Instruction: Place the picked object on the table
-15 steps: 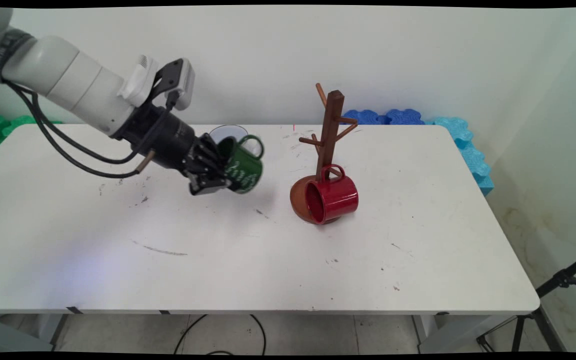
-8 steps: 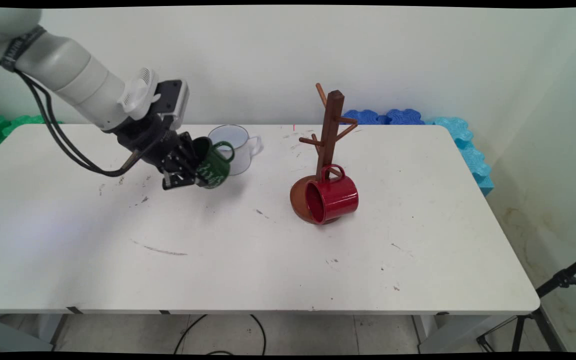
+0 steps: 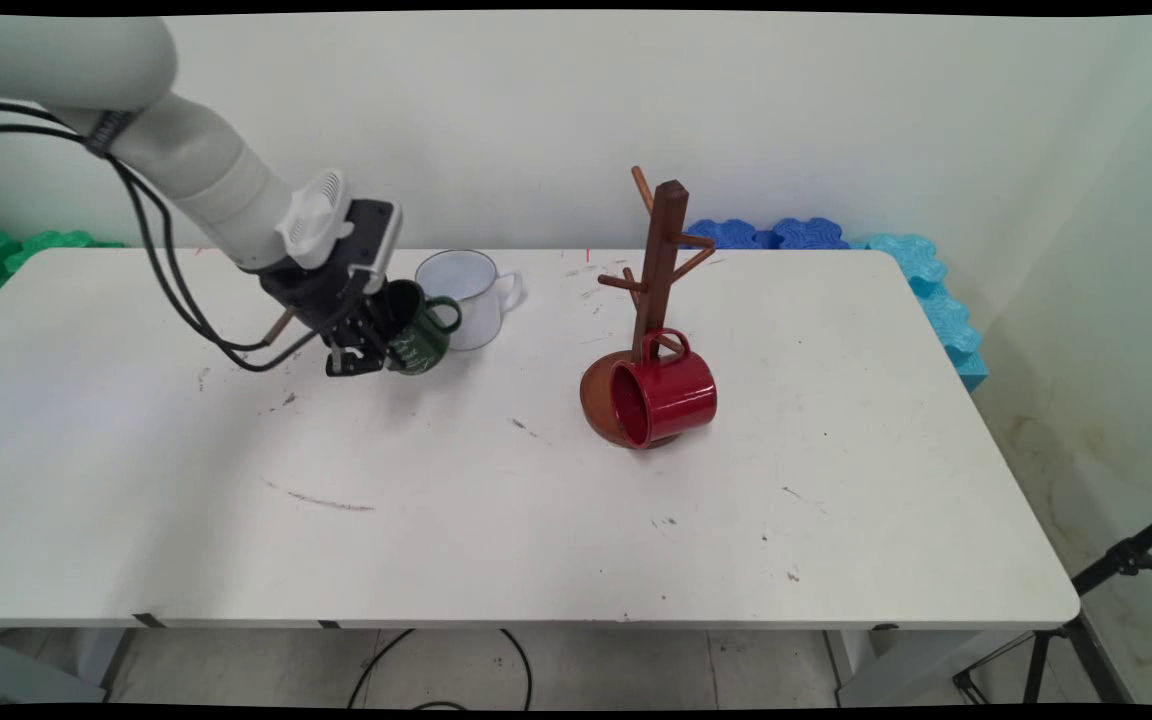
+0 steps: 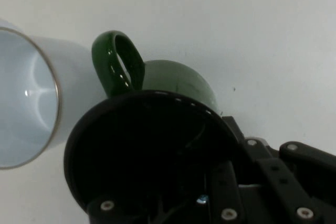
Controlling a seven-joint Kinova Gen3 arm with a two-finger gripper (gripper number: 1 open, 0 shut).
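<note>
Three mugs share the white table (image 3: pixel 536 520), and the gripper (image 3: pixel 361 345) has hold of one of them, the dark green mug (image 3: pixel 416 335), with its jaws closed on the rim, one finger inside the cup and the other against the outer wall. That mug sits tilted, low over the table's far left part, its handle (image 4: pixel 118 61) turned toward the white mug (image 3: pixel 471 295), which stands upright just beside it and behind. In the hand view the green mug's handle lies right up against the white mug's wall (image 4: pixel 68 77), though whether they touch I cannot tell. Well apart to the right, a red mug (image 3: pixel 664 395) hangs on its side from a low peg of the brown wooden mug tree (image 3: pixel 658 270), mouth turned mostly to the left. The plain hazard is the closeness of the two mugs: any swing or turn of the green one toward its handle side could knock the white mug and shove or tip it. A pinch on a thin rim is also a slight hold, so the tilted mug might swivel between the fingers or slip free onto the table.
</note>
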